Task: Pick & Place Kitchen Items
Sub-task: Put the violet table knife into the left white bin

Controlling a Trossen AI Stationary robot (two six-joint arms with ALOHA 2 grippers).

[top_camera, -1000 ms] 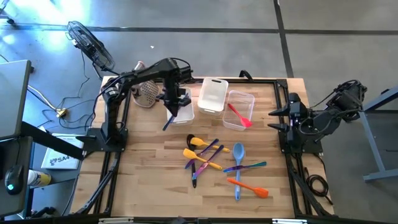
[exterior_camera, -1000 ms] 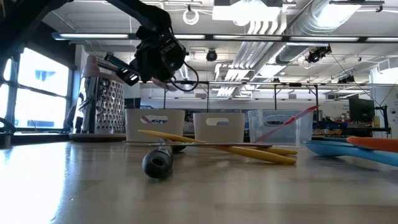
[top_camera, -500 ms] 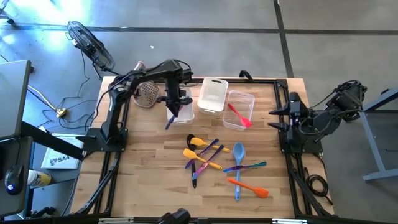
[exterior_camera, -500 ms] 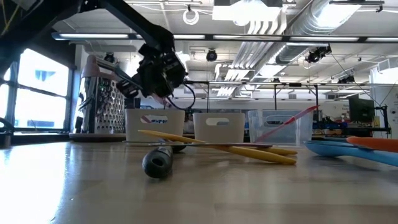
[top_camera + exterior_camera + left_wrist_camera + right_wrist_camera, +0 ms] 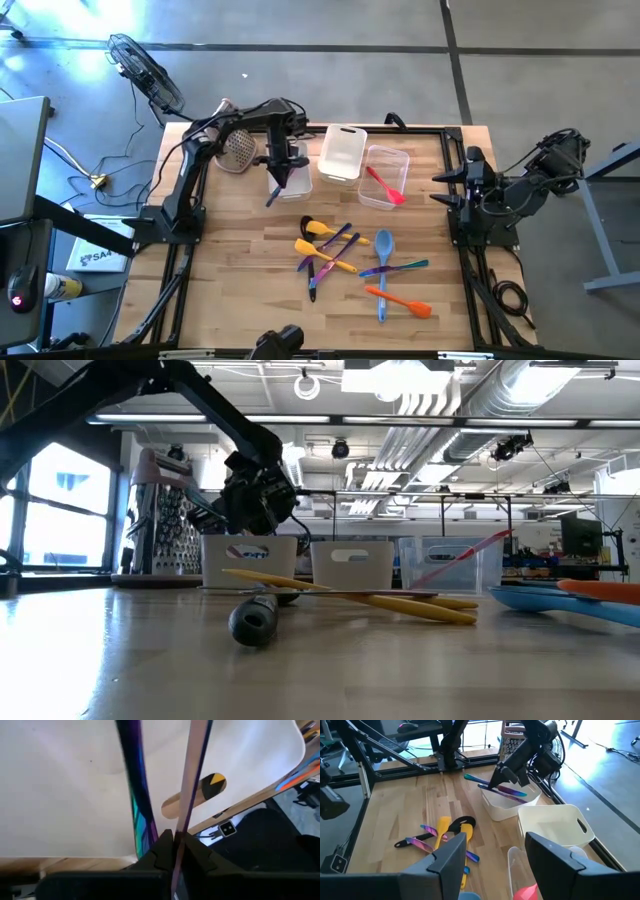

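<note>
Tub (image 5: 298, 180) largely hidden beneath left pincer (image 5: 283, 168) clamping utensil (image 5: 273, 192).

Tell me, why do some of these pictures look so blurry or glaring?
Left wrist view: the purple utensil sits so near the lens that it smears, and the white tub washes out pale. Low view: the dark handle up front is soft, and the window on the left and the ceiling lights glare. High view: sharp, but the floor at the upper left glares.

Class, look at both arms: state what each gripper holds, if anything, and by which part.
The left gripper pinches a slim purple-blue utensil partway along its handle, over the leftmost tub. The right gripper is open and holds nothing.
</note>
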